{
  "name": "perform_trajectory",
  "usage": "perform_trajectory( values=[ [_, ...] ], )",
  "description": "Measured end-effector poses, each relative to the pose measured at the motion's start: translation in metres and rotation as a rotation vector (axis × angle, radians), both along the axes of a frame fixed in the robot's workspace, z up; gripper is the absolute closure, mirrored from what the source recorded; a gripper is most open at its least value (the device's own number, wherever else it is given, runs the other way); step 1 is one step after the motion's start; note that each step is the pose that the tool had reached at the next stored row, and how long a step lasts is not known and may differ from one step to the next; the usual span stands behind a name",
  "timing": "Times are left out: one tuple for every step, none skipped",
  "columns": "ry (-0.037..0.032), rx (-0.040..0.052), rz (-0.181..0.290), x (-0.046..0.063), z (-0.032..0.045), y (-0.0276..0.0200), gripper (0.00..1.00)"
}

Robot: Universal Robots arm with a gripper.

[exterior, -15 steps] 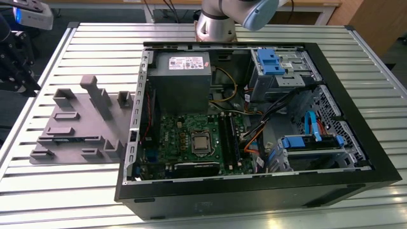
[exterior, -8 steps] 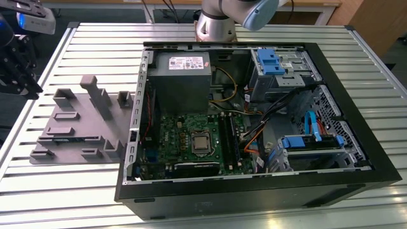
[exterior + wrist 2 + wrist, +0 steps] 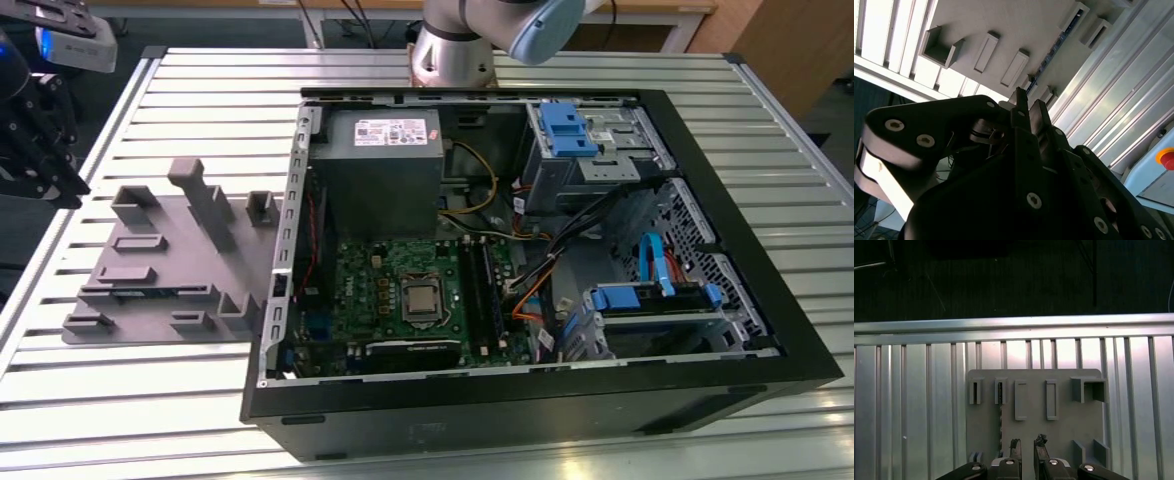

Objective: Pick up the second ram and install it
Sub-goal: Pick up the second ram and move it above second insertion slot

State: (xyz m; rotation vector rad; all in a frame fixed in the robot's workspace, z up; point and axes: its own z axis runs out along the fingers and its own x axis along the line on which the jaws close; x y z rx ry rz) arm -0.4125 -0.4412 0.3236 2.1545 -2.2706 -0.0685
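The gripper (image 3: 1027, 442) is seen closest in both wrist views (image 3: 1029, 107), its two fingers narrowly parted with nothing held between them. Just beyond the fingertips, the second ram (image 3: 1000, 427) is found standing on edge in a slot of the gray tray (image 3: 1061, 437), a thin dark strip running parallel to the finger faces but off to one side of the gap. The tray is carried by the slatted table (image 3: 914, 405). Farther off, the open computer case (image 3: 534, 405) is seen with its motherboard slots (image 3: 478, 290). A clean pick is judged to need the gap centred over the stick's edge, clear of the upright blocks.
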Motion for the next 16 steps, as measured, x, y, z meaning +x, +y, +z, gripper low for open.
perform_trajectory(
  values=[
    [-0.0001, 0.0001, 0.000, 0.0000, -0.0001, 0.0000, 0.75],
    [0.0000, 0.0000, 0.000, 0.0000, -0.0002, 0.0000, 0.75],
    [-0.0001, 0.0001, 0.000, 0.0000, -0.0005, 0.0000, 0.75],
    [-0.0002, 0.0001, 0.000, 0.0000, -0.0009, 0.0000, 0.75],
    [-0.0002, 0.0002, 0.000, 0.0000, -0.0013, 0.0000, 0.75],
    [0.0000, 0.0000, 0.000, 0.0000, -0.0018, 0.0000, 0.75],
    [-0.0001, 0.0001, 0.000, 0.0000, -0.0024, 0.0000, 0.75],
    [-0.0001, 0.0001, 0.000, 0.0000, -0.0032, 0.0000, 0.75],
    [0.0000, -0.0002, 0.000, 0.0000, -0.0038, 0.0000, 0.68],
    [0.0000, -0.0003, 0.000, 0.0000, -0.0044, 0.0000, 0.68],
    [-0.0001, -0.0004, 0.000, 0.0000, -0.0052, 0.0000, 0.68],
    [-0.0001, -0.0005, 0.000, 0.0000, -0.0059, 0.0000, 0.68],
    [-0.0001, -0.0005, 0.000, 0.0000, -0.0067, 0.0000, 0.68],
    [0.0000, -0.0007, 0.000, 0.0000, -0.0075, 0.0000, 0.68],
    [-0.0001, -0.0008, 0.000, 0.0000, -0.0084, 0.0000, 0.68],
    [0.0000, -0.0010, 0.000, 0.0000, -0.0092, 0.0000, 0.68]
  ],
)
